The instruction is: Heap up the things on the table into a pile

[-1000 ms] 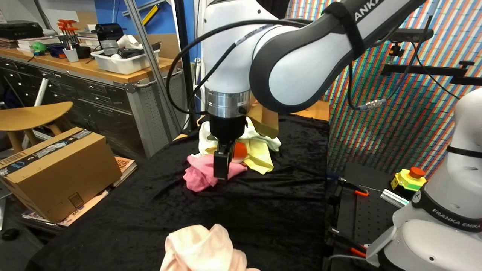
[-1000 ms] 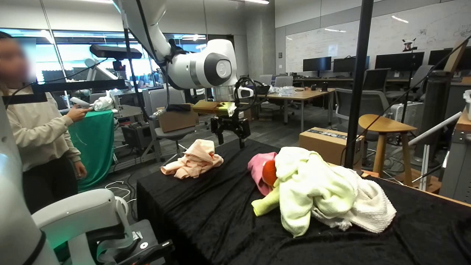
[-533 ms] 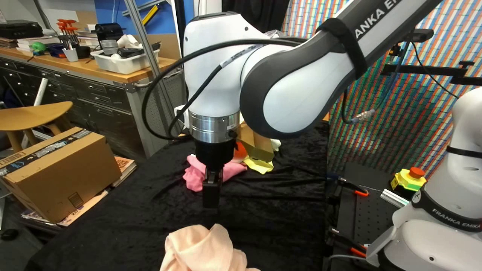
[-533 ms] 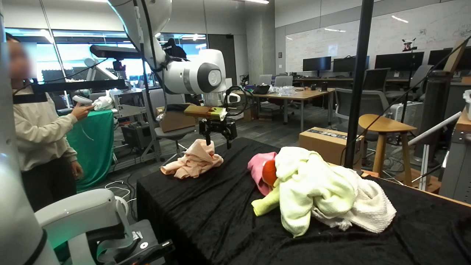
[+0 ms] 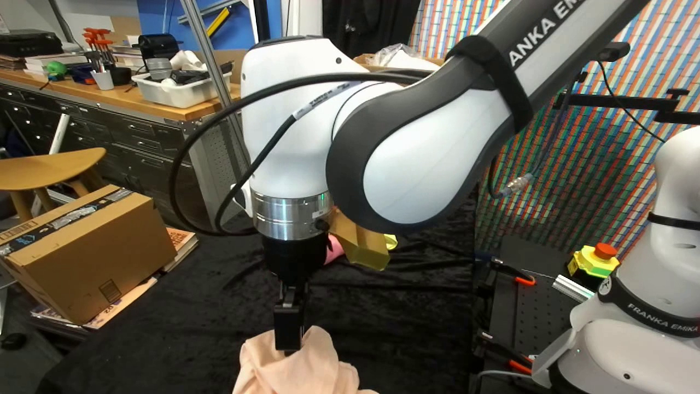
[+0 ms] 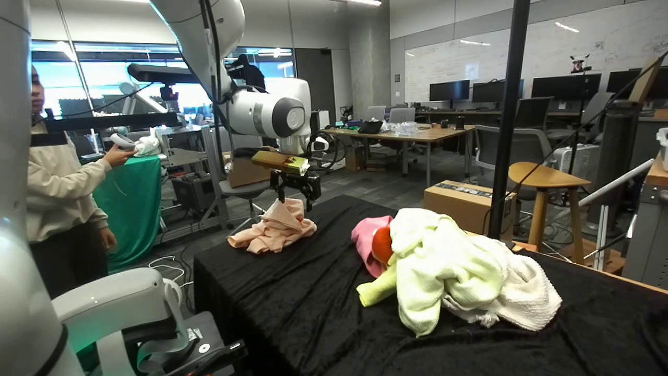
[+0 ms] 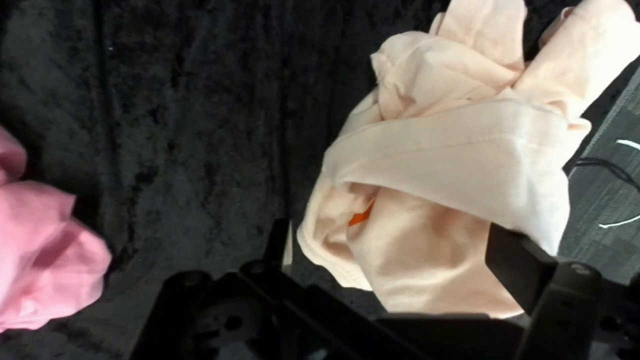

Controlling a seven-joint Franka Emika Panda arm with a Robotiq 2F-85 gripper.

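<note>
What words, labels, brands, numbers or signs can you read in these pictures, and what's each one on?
"ANKA EM": on the forearm link, the rest out of sight.
"FRANKA EMIKA": on the black band around the robot base.
Too small or blurred to read: print on the cardboard box, the books beneath it and the cable label.
Too faint to read: writing on the whiteboard.

A brown box is sitting near a stool. A white tub is resting on a wooden bench.
</note>
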